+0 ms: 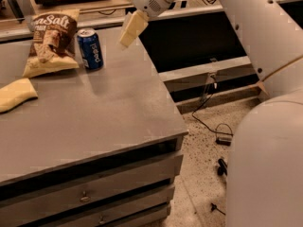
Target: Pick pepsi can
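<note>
The pepsi can (90, 48) is dark blue with white lettering and a silver top. It stands upright on the grey counter (94, 108) near its back edge, right beside the brown-and-yellow chip bag (50, 43). My gripper (131, 29) hangs from the white arm at the top of the view, above the counter's back right part. It is to the right of the can, about a can's width away, and not touching it.
A yellow sponge-like object (15, 94) lies at the counter's left edge. Drawers (85, 195) run along the counter's front. The floor to the right holds black cables (218, 137). My white arm body (265, 126) fills the right side.
</note>
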Robot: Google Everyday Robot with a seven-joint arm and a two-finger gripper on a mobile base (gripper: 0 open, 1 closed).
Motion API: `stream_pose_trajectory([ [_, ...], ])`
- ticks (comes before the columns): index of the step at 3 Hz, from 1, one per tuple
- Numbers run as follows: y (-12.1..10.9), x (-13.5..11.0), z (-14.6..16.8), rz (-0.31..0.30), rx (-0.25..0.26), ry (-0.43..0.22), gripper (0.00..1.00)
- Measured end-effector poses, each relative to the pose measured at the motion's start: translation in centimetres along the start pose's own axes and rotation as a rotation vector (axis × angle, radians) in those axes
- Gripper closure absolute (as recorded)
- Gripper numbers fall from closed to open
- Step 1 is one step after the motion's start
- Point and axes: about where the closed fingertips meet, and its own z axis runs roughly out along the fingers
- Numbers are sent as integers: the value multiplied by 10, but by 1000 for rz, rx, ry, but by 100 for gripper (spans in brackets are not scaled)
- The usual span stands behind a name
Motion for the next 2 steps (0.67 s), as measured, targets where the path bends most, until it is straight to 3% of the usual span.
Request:
stream_pose_trajectory([
  [2, -34, -25, 74, 96, -85, -153, 0],
])
